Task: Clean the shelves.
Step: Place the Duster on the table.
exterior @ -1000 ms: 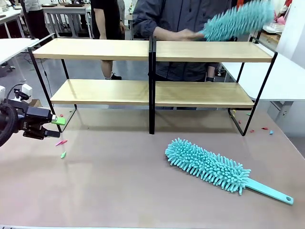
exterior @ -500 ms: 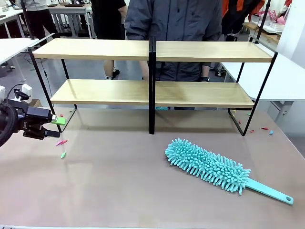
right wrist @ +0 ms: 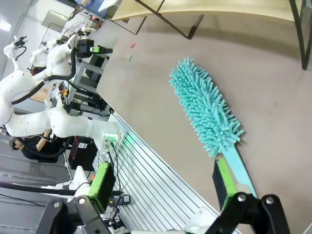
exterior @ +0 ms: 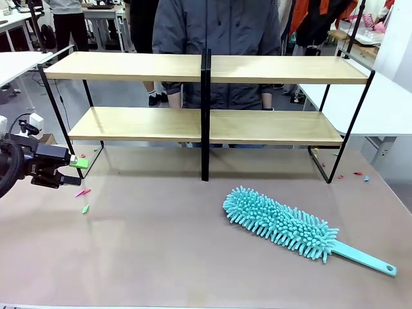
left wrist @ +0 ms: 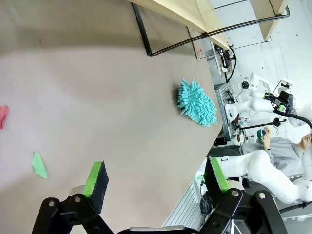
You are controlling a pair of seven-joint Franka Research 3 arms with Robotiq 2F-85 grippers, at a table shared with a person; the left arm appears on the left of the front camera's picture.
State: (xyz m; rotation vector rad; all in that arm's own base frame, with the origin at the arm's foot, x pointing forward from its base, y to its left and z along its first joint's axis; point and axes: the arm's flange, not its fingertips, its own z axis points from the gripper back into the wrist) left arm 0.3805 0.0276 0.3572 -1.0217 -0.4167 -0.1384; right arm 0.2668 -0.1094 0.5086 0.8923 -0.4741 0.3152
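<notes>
Across the tabletop, the shelves stand well apart from the left claw and right claw, both spread wide, empty.

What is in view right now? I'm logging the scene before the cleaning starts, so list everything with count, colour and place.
shelves: one two-level rack, light wood on black frame, far side of table.
duster: one, teal, fluffy head and flat handle, lying on table right of middle, in front of the shelves.
scraps: a few small pink and green bits, on table near left edge; a few more by the rack's right foot.
table: one, brownish.
person: one, dark jacket, behind shelves.
left pincer: open, at left edge above table.
right pincer: open, off to the right of the duster.
</notes>
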